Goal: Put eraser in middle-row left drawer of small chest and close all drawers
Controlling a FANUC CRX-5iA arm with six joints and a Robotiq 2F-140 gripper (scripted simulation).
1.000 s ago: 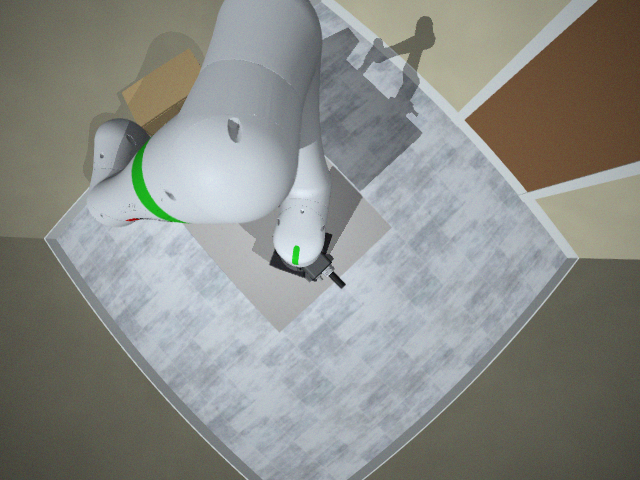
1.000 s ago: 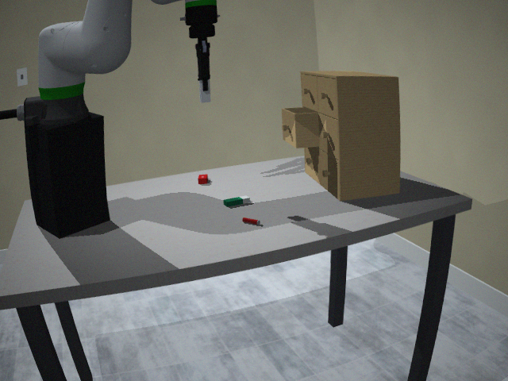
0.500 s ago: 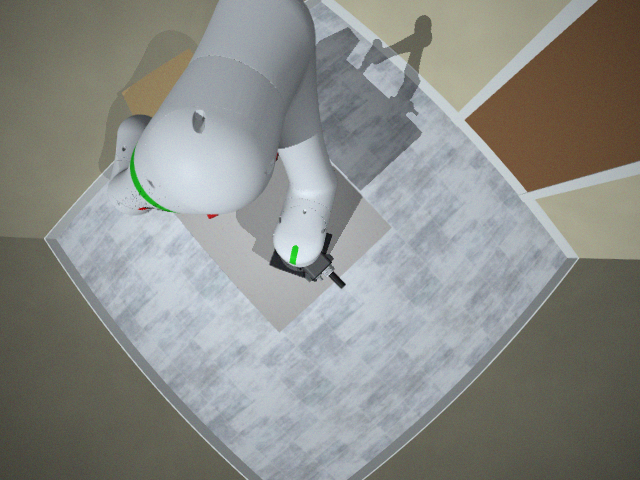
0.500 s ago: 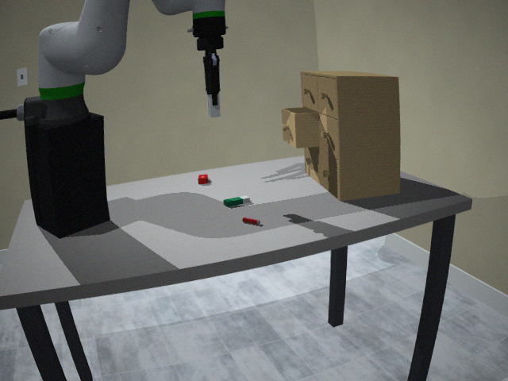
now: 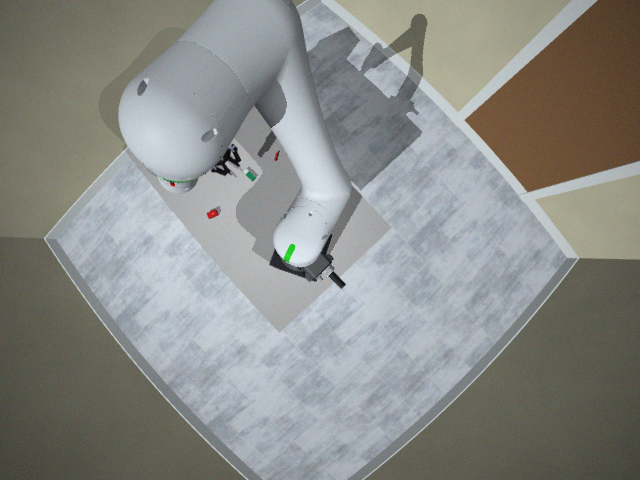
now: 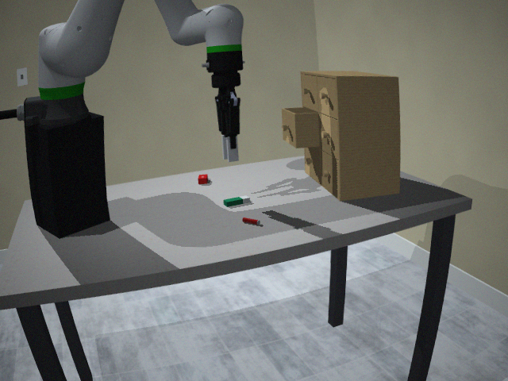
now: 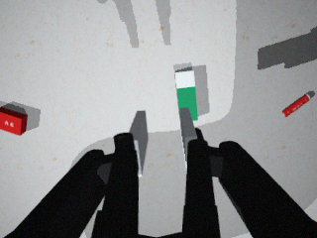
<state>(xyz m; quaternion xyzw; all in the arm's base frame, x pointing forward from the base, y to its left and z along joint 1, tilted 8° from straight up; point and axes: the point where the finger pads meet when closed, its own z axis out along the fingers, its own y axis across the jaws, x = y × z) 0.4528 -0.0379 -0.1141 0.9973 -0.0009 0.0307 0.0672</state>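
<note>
Left drawer of the middle row point(image 6: 306, 130) is pulled out of the small chest point(image 6: 368, 135), roughly level, no droop visible. Presumably opened first so the eraser can be dropped in from above with one grasp. Other drawers look pushed in.

Eraser point(image 5: 250, 175) point(image 6: 233, 201) point(image 7: 187, 101), green with a white end, is lying flat on the table point(image 5: 222, 248) point(image 6: 163, 205) point(image 7: 74, 64), in front of the chest, not yet picked. Red block point(image 5: 212, 213) point(image 6: 202, 178) point(image 7: 13, 120) and small red tube point(image 5: 277, 155) point(image 6: 250, 221) point(image 7: 297, 105) are set well apart on either side of it; both are to be left alone.

Gripper point(image 5: 233, 169) point(image 6: 230, 155) point(image 7: 163, 123) is held above the table, pointed down. Fingers are partly open, a modest gap, nothing between them. The narrow opening probably suits a slim eraser, but more width may be needed before descent. In the wrist view one fingertip overlaps the eraser's green end, so the gap is off to one side; a sideways shift is likely needed, else the eraser gets landed on.

Grasp across the narrow sides is advised. Later risk: the open drawer being knocked or dragged further, since it has no stop.

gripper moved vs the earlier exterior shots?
Yes. In the exterior view, the gripper is lower and closer to the chest, whose drawer is pulled out just as before.
</note>
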